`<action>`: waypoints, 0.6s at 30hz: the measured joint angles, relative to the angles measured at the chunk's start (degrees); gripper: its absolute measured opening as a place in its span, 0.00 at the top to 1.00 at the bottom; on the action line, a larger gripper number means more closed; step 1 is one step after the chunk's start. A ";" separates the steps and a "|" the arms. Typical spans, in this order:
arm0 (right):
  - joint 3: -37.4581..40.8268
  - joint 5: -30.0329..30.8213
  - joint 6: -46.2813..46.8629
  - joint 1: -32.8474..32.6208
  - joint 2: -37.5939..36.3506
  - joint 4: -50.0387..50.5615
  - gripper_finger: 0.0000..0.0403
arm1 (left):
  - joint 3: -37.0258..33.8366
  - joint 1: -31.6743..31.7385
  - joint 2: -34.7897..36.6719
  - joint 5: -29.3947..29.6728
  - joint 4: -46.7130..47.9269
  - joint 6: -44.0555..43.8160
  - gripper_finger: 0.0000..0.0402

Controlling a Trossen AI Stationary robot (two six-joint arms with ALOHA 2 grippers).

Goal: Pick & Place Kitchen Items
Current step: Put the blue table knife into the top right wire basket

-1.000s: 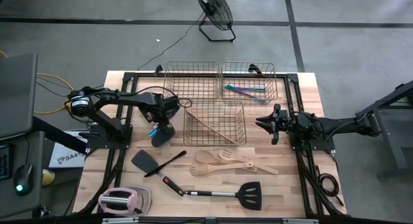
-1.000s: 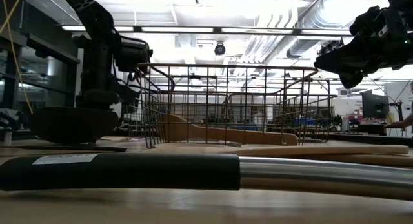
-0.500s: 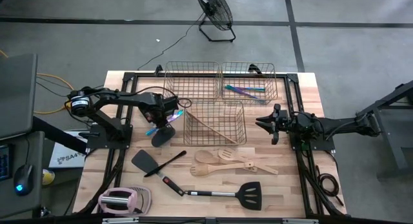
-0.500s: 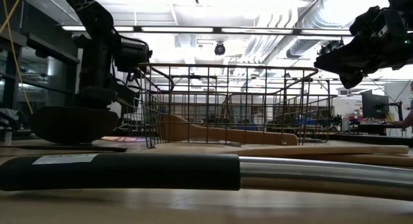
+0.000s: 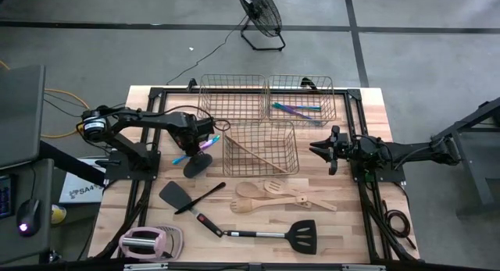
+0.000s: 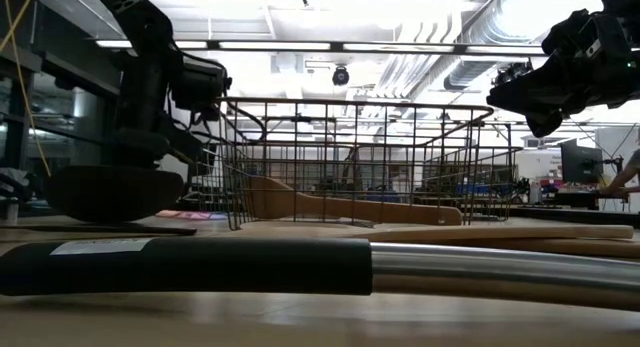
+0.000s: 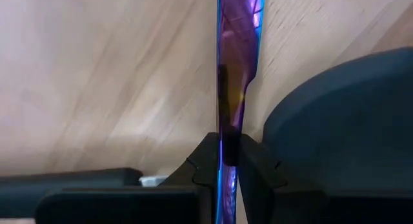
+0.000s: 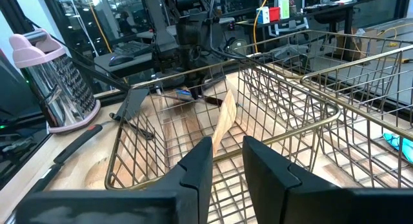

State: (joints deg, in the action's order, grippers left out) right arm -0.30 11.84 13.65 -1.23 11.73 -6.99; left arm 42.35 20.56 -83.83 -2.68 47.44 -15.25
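Observation:
My left gripper [image 5: 197, 145] points down at the table's left, shut on a thin iridescent purple-teal piece [image 5: 213, 139] that slants from near left to far right beside the near basket [image 5: 259, 166]. A black spoon [image 5: 195, 166] lies right beside it. A black spatula [image 5: 176, 196], pale wooden spoons [image 5: 266, 193] and a metal-handled black spatula [image 5: 301, 234] lie nearer the front. More iridescent pieces [image 5: 295, 108] lie in the far right basket. My right gripper [image 5: 319, 150] waits level at the right, open, with nothing between its fingers. My left gripper pinches the iridescent piece along its length [image 7: 226, 143] between its two fingers, coming from above and pointing down. The fingers lie across the piece, whose thin edge faces the wrist camera. In the low view one end [image 6: 192, 215] shows low, close to the tabletop.
A third wire basket [image 5: 232, 95] stands at the far left; the near basket holds a wooden spatula [image 5: 254, 155]. A pink-and-white grater [image 5: 148, 241] lies at the near left corner. Bare wood shows between the left gripper and the black spatula.
My left gripper has shut on the iridescent piece and stayed in place. The piece, mostly hidden under the gripper a second ago, now shows its end sticking out toward the near basket.

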 joint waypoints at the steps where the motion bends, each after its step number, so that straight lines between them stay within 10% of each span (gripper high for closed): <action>1: 0.00 0.00 0.00 0.00 0.00 0.01 0.81 | 0.00 0.00 0.14 0.00 0.35 0.00 0.92; 18: -0.02 0.00 0.00 0.00 0.02 0.01 0.81 | 1.24 0.02 0.96 0.80 3.99 -1.78 0.92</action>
State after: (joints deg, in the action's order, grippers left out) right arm -0.32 11.84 13.65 -1.23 11.75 -6.98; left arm 43.59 20.58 -82.87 -1.88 51.43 -17.02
